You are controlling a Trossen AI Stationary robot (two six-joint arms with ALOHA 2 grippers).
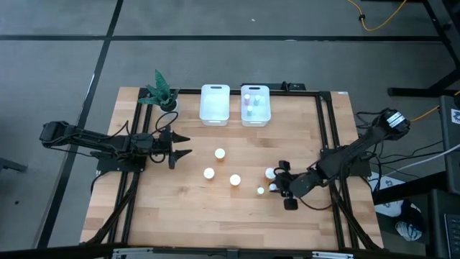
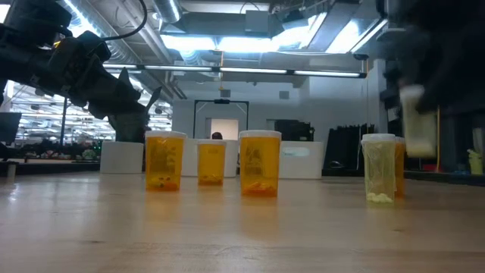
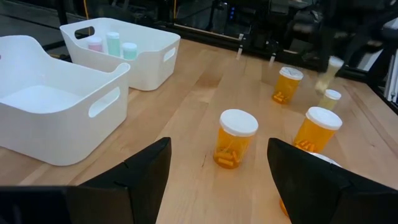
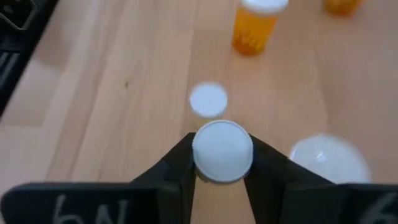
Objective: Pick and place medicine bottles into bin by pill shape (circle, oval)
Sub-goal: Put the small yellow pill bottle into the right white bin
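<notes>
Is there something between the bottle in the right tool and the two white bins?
The right tool grips a white-capped bottle. Three orange bottles stand on the table toward the bins; carried above them, nothing visible blocks it.

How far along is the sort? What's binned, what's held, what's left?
Done: three small bottles stand in the right bin; the left bin looks empty. In hand: the right gripper has its jaws shut on a white-capped bottle. Left: three orange bottles mid-table and at least two more near the right gripper. The left gripper waits open.
</notes>
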